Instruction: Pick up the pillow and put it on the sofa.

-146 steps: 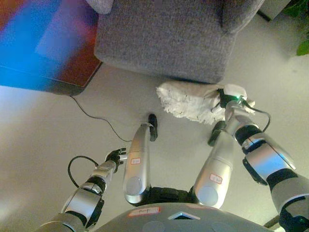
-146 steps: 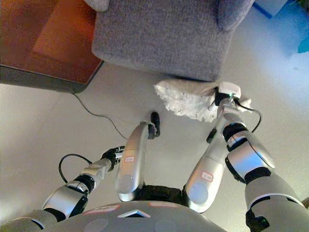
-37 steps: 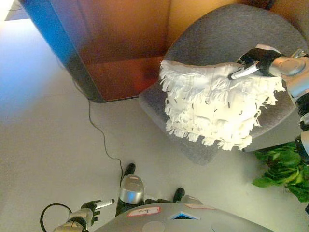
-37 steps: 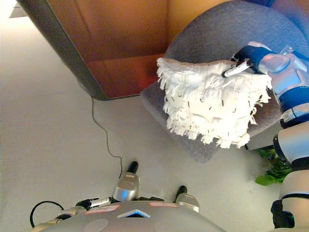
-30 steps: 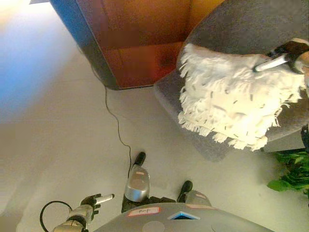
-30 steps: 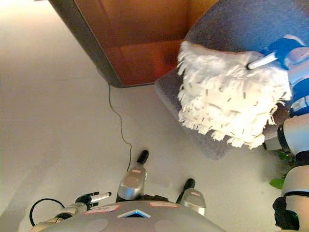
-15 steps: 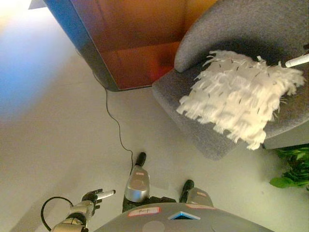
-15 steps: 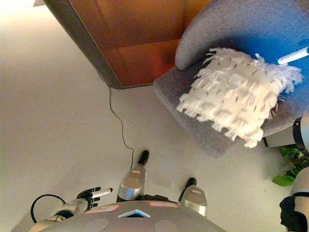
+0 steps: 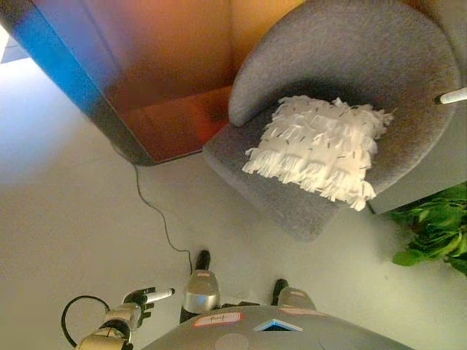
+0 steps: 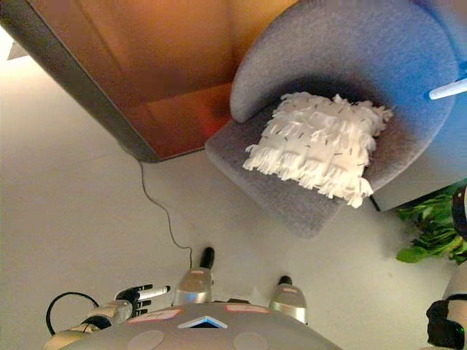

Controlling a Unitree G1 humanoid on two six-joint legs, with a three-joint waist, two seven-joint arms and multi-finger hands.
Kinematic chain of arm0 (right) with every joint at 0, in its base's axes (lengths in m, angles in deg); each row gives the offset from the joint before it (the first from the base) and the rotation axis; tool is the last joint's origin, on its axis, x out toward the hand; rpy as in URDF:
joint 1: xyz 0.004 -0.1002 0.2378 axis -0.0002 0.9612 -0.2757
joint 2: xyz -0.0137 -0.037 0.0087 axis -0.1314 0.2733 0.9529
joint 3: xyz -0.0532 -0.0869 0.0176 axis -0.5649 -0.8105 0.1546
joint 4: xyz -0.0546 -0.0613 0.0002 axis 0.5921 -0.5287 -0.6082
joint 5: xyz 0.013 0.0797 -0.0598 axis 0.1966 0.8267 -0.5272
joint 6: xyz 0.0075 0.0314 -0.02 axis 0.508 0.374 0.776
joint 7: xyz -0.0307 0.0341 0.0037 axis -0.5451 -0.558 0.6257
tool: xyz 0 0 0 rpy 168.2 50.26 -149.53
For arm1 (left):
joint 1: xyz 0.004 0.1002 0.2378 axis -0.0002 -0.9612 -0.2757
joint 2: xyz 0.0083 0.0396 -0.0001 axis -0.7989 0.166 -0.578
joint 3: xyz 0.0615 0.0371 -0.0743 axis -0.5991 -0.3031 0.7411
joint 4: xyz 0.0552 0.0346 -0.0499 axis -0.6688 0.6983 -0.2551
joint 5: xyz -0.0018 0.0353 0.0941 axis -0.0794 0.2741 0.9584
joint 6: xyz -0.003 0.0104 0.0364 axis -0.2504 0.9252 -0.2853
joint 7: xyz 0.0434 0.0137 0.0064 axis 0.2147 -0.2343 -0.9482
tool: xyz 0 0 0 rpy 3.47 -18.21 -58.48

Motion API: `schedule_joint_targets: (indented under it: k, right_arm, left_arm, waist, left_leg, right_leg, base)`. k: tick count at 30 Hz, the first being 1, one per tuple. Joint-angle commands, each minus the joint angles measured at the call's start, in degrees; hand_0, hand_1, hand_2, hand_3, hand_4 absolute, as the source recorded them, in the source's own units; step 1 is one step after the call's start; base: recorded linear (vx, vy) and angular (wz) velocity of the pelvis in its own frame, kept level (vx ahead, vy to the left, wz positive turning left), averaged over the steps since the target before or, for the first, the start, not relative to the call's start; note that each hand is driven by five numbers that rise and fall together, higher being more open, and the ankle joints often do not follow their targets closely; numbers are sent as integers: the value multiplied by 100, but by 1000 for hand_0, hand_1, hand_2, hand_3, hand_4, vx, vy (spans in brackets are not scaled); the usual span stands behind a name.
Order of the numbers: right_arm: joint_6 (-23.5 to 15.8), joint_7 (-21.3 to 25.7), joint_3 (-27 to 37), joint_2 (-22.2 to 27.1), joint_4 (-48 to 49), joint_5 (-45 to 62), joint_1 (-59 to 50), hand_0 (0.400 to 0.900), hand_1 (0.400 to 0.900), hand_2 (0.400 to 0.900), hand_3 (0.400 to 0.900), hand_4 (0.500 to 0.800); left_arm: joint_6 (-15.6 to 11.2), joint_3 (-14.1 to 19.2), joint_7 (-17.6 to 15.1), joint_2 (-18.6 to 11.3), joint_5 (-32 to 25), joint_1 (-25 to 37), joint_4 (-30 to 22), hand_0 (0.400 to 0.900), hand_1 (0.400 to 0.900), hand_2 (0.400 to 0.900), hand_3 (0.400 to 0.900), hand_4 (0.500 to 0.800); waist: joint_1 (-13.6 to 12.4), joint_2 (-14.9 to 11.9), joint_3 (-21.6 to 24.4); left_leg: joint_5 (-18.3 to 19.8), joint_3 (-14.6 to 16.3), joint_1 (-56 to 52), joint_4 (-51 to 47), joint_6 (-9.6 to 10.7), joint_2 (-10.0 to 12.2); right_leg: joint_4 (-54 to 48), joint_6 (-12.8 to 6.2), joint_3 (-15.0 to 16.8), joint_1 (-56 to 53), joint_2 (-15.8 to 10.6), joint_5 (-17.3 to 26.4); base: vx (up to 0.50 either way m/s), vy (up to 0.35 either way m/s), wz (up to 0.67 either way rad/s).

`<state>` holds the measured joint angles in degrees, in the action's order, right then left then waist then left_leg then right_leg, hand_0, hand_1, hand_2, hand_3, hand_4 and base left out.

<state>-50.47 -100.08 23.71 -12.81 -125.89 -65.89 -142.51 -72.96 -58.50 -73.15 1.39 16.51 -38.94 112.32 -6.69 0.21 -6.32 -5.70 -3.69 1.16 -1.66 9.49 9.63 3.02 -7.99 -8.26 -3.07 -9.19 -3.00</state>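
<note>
The white fringed pillow [image 9: 317, 146] lies flat on the seat of the grey round-backed sofa chair [image 9: 350, 51], with one corner hanging over the front edge. Nothing touches it. Of my right hand [image 9: 454, 95] only a straight white-tipped finger shows at the right edge, apart from the pillow and beside the chair's back. My left hand [image 9: 140, 300] hangs low at the bottom left over the floor, fingers straight and holding nothing.
A brown wooden cabinet [image 9: 146, 65] with a dark edge stands left of the chair. A thin cord [image 9: 157, 219] runs across the pale floor from it. A green plant [image 9: 434, 233] sits at the right, next to the chair.
My right hand has let go of the pillow and drawn off to the right edge. The pillow has settled flat on the seat. The camera has also shifted.
</note>
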Motion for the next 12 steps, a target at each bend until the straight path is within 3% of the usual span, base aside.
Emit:
schedule_joint_targets:
  k: [1, 6, 12]
  right_arm:
    - [-639, 543, 579, -9, 691, 788, 616, 900, 900, 900, 900, 800]
    - [-677, 608, 1678, -1360, 1173, 1079, 2567, 900, 900, 900, 900, 800]
    - [-681, 525, 1789, -2380, 1129, 969, 3587, 900, 900, 900, 900, 800]
  left_arm:
    - [15, -249, -36, -380, 118, 215, 400, 900, 900, 900, 900, 800]
    - [26, -309, -133, -134, 68, 524, 477, 900, 900, 900, 900, 800]
    - [13, -410, -447, 28, 113, 919, 568, 900, 900, 900, 900, 800]
  waist:
    - [103, -281, 251]
    - [384, -268, 273]
    - [579, -279, 324]
  left_leg:
    - [661, 112, -451, 428, -153, -38]
    - [901, 349, -675, 351, -273, -168]
    - [1069, 509, -833, 364, -393, -337]
  right_leg:
    - [-304, 86, 89, -50, 4, 239]
    - [-438, 33, 274, -169, -9, 353]
    - [-536, -64, 424, -238, -98, 489]
  base:
    - [-99, 98, -38]
    - [-117, 119, -33]
    - [-99, 95, -29]
